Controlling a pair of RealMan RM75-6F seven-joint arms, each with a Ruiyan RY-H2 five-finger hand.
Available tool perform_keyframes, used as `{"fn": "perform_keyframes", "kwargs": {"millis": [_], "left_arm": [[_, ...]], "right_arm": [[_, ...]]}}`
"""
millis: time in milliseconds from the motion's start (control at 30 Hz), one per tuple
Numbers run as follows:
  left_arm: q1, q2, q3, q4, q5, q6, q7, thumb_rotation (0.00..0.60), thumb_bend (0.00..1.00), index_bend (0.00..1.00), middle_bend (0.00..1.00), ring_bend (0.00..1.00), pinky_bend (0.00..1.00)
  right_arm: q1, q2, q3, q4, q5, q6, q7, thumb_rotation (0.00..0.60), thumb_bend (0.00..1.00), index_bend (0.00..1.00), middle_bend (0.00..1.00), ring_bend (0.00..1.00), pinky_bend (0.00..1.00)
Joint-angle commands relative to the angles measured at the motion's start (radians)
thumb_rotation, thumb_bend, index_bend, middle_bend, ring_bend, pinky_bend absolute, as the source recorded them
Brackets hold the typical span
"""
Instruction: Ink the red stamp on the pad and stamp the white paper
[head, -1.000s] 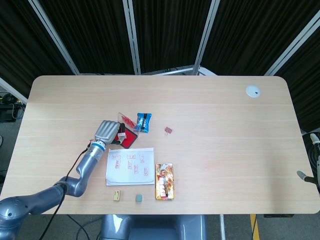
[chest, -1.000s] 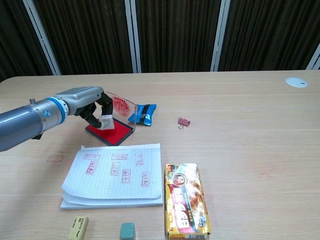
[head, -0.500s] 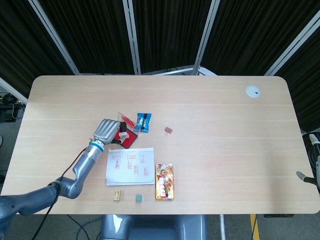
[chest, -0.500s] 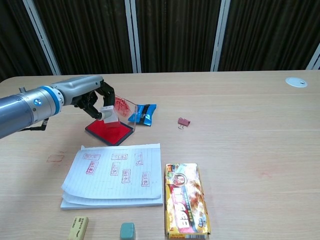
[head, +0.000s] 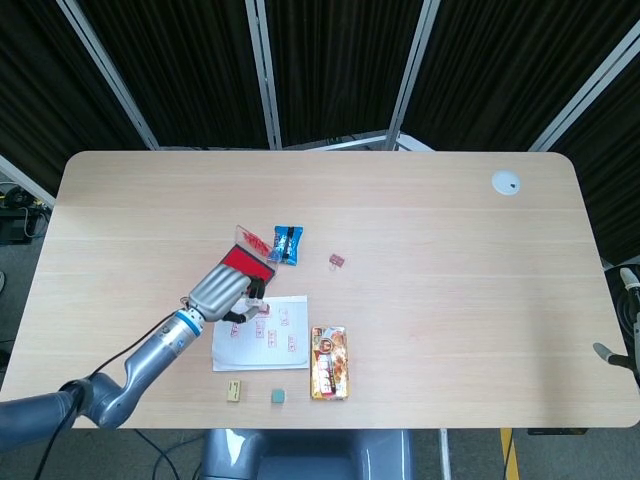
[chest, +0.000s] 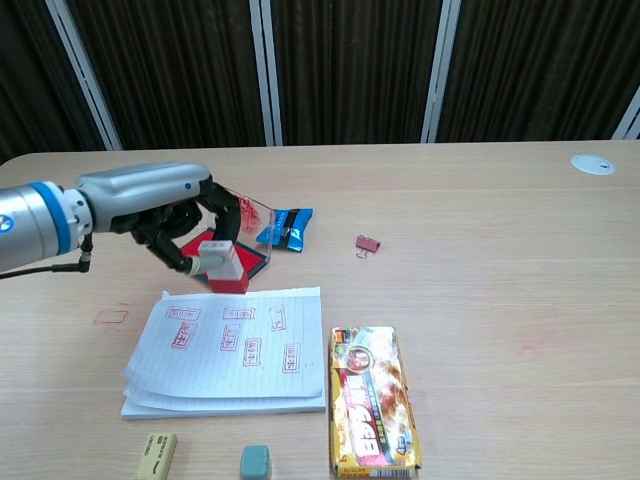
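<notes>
Inventory of the table (chest: 480, 300):
- red stamp (chest: 222, 265): 1
- ink pad (chest: 250, 258) with clear raised lid: 1
- white paper pad (chest: 225, 352), already printed with several red marks: 1
- blue snack packet (chest: 285, 227): 1
- yellow snack box (chest: 371, 398): 1
- binder clip (chest: 367, 244): 1
- erasers: 2, one beige (chest: 156, 455), one teal (chest: 255, 461)
- white round disc (chest: 593, 164): 1

Stamp (chest: 222, 263) sits above paper's (chest: 230, 350) far edge, seemingly before ink pad (head: 243, 262).
</notes>
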Motion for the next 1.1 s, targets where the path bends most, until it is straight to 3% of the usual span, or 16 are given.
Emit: {"fn": "perform_keyframes", "kwargs": {"millis": [33,167,467,1100], "left_arm": [[0.023,0.036,0.054,-0.041,0.061,0.025,-0.021,0.6,0.43,0.58,0.54,0.8,0.84],[0.044,0.047,0.106,-0.042,0.111,0.044,-0.017,0.6,0.44,0.59,0.54,0.8,0.84],[0.057,0.024,0.134,-0.01,0.142,0.055,-0.021,0.6,0.44,0.59,0.54,0.8,0.84],[0.05,-0.054,0.116,0.057,0.121,0.032,-0.006,0.6,0.44,0.59,0.54,0.8,0.84]], "right_arm": [[-0.001,0.002,0.0,-0.001,-0.001,0.001,0.002,0.6,0.0,0.0,0.0,0.0,0.0],[-0.002,0.005,0.0,-0.003,-0.003,0.002,0.005,0.6,0.0,0.0,0.0,0.0,0.0],[-0.004,0.009,0.0,-0.006,-0.002,0.003,0.009,0.6,0.0,0.0,0.0,0.0,0.0],[-0.002,0.007,0.003,0.003,0.009,-0.004,0.01,0.6,0.0,0.0,0.0,0.0,0.0]]}}
